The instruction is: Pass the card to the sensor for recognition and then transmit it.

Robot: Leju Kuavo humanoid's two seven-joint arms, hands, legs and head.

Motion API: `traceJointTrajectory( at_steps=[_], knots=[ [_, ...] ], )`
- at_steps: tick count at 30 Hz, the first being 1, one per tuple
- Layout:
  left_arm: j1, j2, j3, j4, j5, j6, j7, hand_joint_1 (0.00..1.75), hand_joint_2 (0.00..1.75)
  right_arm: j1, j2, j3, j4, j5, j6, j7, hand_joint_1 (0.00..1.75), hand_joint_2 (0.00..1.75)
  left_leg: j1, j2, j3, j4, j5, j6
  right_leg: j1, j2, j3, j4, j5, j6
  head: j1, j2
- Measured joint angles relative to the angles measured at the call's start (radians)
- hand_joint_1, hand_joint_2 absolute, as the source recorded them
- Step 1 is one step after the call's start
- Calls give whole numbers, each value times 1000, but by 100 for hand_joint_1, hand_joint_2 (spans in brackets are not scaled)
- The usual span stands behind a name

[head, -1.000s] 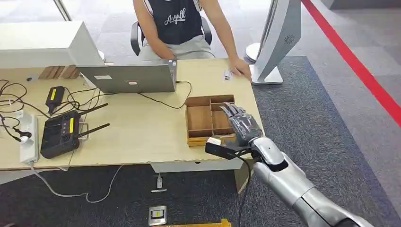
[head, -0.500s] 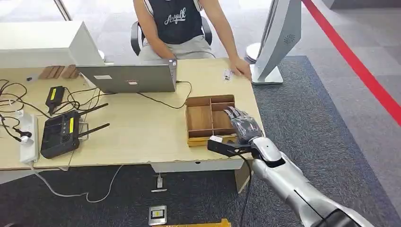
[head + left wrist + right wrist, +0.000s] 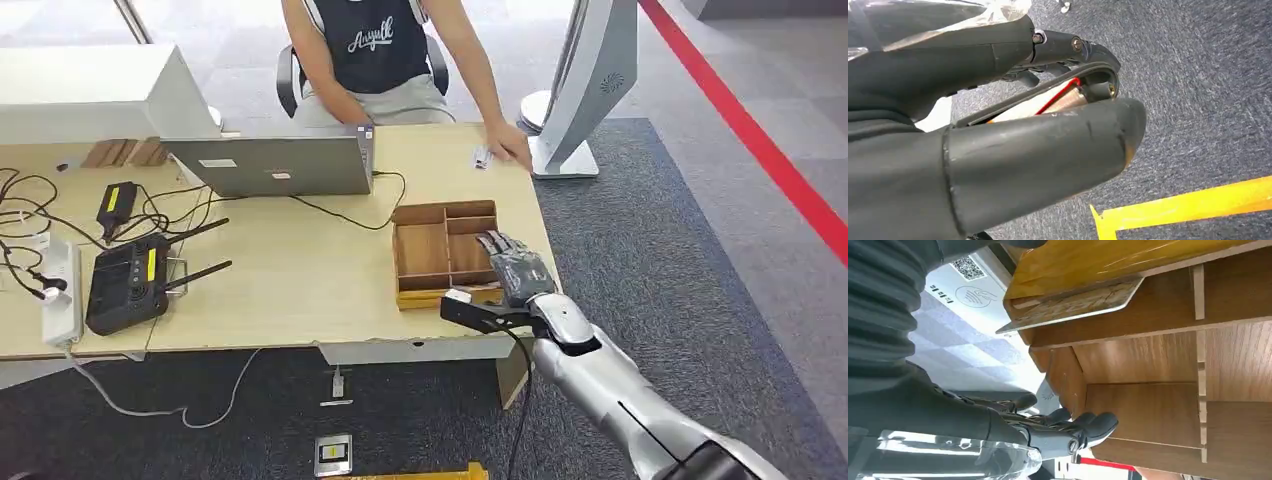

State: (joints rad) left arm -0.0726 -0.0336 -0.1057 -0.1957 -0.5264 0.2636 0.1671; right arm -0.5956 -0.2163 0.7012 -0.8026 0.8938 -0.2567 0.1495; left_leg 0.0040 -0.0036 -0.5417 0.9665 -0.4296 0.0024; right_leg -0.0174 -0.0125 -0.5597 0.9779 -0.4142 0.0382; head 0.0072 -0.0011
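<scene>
The card (image 3: 1073, 305) leans on its edge against a wall inside the wooden tray (image 3: 1148, 405), pale with a faint pattern. In the head view my right hand (image 3: 512, 272) hovers over the near right corner of the tray (image 3: 420, 250), fingers pointing forward across it and thumb stretched out to the side. The right wrist view shows the fingertips (image 3: 1093, 425) apart from the card, with nothing in them. A small sensor (image 3: 482, 157) lies at the far right of the table by a person's hand (image 3: 510, 145). My left hand (image 3: 1038, 115) hangs over the floor, a finger bent over the thumb.
A laptop (image 3: 275, 163), a black remote (image 3: 128, 283), cables and a power strip (image 3: 60, 290) cover the left half of the table (image 3: 300, 290). A white stand (image 3: 590, 80) rises past the table's far right corner. A person sits behind the table.
My right hand has dropped a little, its fingers about level above the tray's right side. The person's hand and the things on the table stay put.
</scene>
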Motion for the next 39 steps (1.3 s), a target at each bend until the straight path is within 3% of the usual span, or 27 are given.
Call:
traceJointTrajectory(
  at_steps=[11, 18, 39],
  knots=[
    [0, 0, -2, 0, 12, 2, -3, 0, 0, -2, 2, 1, 0, -22, -7, -24, 0, 175, 0, 0, 0, 0, 0, 0, 0, 0, 0, 0, 0, 0, 0, 0],
    [0, 0, -9, 0, 17, 2, -3, 0, 0, 14, -4, 1, -32, -37, 2, 4, 0, 175, 0, 0, 0, 0, 0, 0, 0, 0, 0, 0, 0, 0, 0, 0],
    [0, 0, -25, 0, 23, 5, -1, 0, 0, 26, -14, 1, -52, -45, -4, -1, 0, 175, 0, 0, 0, 0, 0, 0, 0, 0, 0, 0, 0, 0, 0, 0]
  ],
)
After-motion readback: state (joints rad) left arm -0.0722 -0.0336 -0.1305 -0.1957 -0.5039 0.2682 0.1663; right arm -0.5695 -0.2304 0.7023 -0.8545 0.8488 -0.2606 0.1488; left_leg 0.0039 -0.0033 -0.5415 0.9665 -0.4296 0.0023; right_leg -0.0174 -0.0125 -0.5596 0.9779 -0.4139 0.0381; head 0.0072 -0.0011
